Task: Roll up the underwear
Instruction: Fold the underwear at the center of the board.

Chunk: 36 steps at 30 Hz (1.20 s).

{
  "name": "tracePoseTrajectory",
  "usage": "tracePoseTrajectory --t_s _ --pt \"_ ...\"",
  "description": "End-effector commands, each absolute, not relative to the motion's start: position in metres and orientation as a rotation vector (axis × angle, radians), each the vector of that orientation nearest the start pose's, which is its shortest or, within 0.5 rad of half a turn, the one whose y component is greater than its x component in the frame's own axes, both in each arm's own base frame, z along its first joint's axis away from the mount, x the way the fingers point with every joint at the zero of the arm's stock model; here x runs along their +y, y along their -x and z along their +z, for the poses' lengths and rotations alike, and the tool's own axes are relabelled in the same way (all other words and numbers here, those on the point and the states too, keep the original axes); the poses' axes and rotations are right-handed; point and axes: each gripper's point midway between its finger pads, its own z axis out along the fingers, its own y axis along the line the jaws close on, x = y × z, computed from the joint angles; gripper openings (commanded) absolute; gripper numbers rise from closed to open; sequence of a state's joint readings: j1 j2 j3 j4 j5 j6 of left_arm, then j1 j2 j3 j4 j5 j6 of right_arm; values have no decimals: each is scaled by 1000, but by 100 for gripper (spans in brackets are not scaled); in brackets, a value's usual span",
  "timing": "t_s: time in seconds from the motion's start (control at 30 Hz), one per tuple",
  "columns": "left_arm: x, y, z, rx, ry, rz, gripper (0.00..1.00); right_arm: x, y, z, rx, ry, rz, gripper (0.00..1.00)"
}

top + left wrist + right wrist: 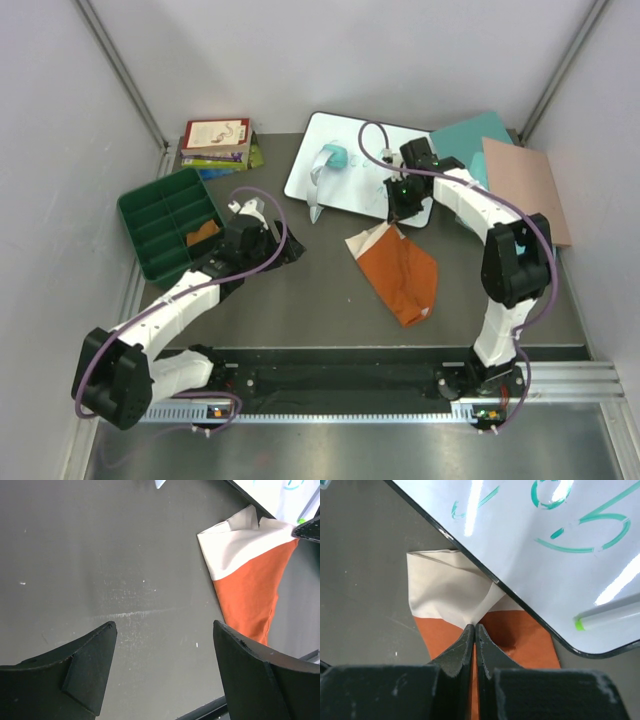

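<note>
Rust-orange briefs [405, 275] lie flat on the dark counter [300, 300], right of centre, pale waistband [368, 240] towards the far side; the waistband end lies against the near edge of the whiteboard [365, 150], and the wrist view cannot settle whether it tucks under it.

Right end effector [475, 627]: jaws pressed fully together, tips at the seam where waistband [445, 585] meets orange cloth [520, 635]; the white fabric puckers up into the tips, so it is pinching the briefs; a marker with a green tip [610, 617] lies on the whiteboard [520, 530] just beside.

Left end effector [165, 630]: jaws spread wide, nothing between them, hanging over bare counter [100, 555]; the briefs [250, 595] lie apart from it, off to its right.

Green tray [128, 215] sits at the left of the counter; tan briefs [203, 232] lie in one of its right-hand compartments; books [215, 140] are stacked behind it.
</note>
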<state>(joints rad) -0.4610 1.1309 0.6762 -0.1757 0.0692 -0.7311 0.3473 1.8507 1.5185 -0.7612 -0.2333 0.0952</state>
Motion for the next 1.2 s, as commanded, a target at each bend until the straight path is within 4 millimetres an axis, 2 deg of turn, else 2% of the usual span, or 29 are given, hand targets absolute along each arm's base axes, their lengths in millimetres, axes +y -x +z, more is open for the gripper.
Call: tracePoseTrajectory --t_s 0.0,0.27,0.47,0.6,0.73,0.77,0.8,0.87,0.9,0.93,0.97,1.0,1.07,1.13,1.17 --pt "-190 -290 136 2237 262 -750 82 174 -387 100 2695 422 386 0" --pt "-190 -290 135 2238 264 -748 82 172 -396 87 2695 391 345 0" --pt "-192 -288 130 2254 259 -740 82 167 -410 89 2652 345 285 0" --pt "-194 -287 130 2250 261 -741 82 157 -409 85 2662 306 212 0" --pt "-197 -289 129 2240 259 -737 82 157 -411 88 2608 283 220 0" --pt "-200 -290 125 2248 258 -738 82 155 -411 87 2616 277 211 5" --pt "-204 -293 127 2235 251 -753 82 155 -412 88 2622 265 205 18" --pt "-215 -296 118 2260 233 -765 82 154 -408 89 2640 260 202 29" --pt "-225 -296 120 2258 211 -780 82 153 -406 88 2642 258 207 39" --pt "-233 -302 124 2231 196 -804 82 155 -404 99 2618 261 231 41" --pt "-240 -304 116 2252 187 -806 82 157 -403 103 2600 262 243 45" --pt "-250 -307 122 2233 170 -837 82 156 -397 105 2600 269 252 48" --pt "-259 -311 113 2262 162 -840 82 160 -391 119 2569 291 298 50" --pt "-271 -316 121 2236 141 -872 81 162 -381 123 2578 305 340 51" --pt "-275 -317 118 2243 133 -874 81 162 -376 132 2564 300 355 51"
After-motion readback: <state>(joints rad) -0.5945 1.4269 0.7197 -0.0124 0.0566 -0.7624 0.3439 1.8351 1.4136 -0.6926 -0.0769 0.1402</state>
